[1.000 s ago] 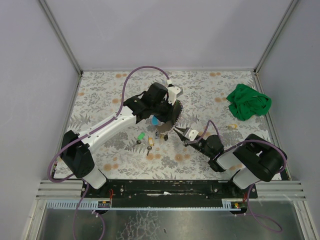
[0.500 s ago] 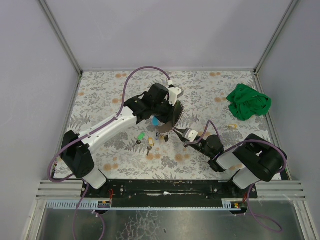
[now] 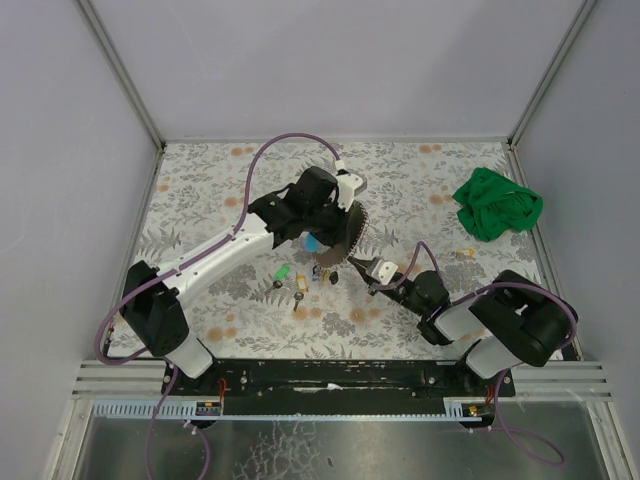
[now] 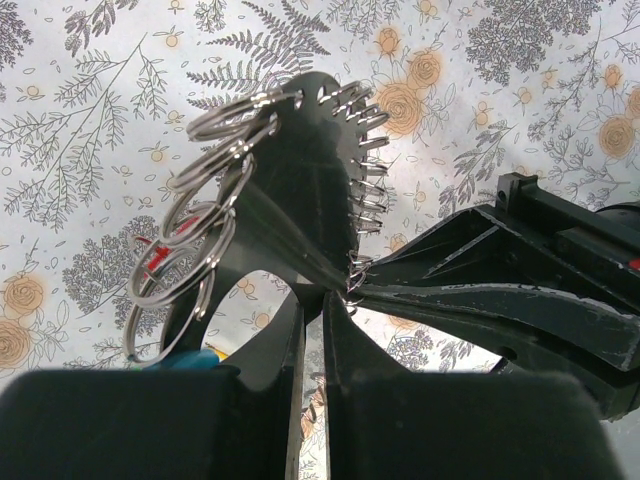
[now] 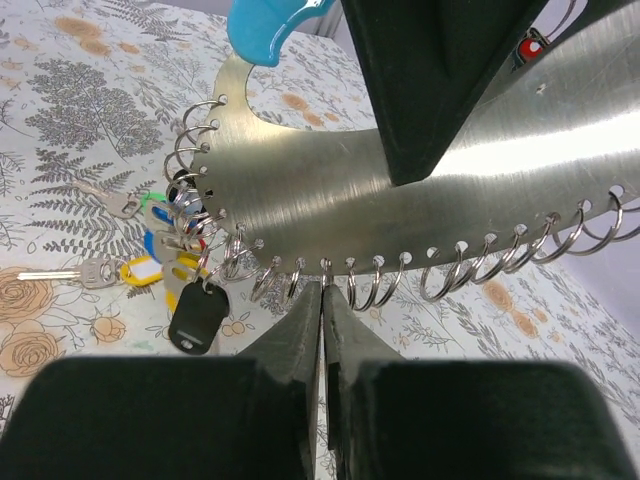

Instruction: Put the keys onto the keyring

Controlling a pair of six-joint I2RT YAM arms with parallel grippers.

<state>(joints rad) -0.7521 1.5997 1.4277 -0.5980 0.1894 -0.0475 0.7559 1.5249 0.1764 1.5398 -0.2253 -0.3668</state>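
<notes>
ok so from where I'm standing, the left gripper (image 4: pixel 315 305) is clamped tight on the bottom edge of a curved metal plate (image 5: pixel 330 190) and holds it up on edge over the flowery table (image 3: pixel 200 180); the plate has holes along its rim with loads of split rings (image 4: pixel 190 250) threaded through, plus a blue handle bit at one end; the right gripper (image 5: pixel 322 295) comes in low from the other side, fingers squeezed almost flat together with the tips right at one small ring on the plate's lower rim; can't tell if the wire is actually nipped between them or just touched; a little bunch with a black fob (image 5: pixel 197 315) hangs off a ring near the blue end; the green and yellow keys are lying flat on the table, not on any ring; the green key (image 3: pixel 284 274) is just left of that hanging bunch, with the yellow key (image 3: pixel 300 293) close by, a bit nearer the arm bases; a crumpled green cloth (image 3: pixel 497 205) sits well off to the right
</notes>
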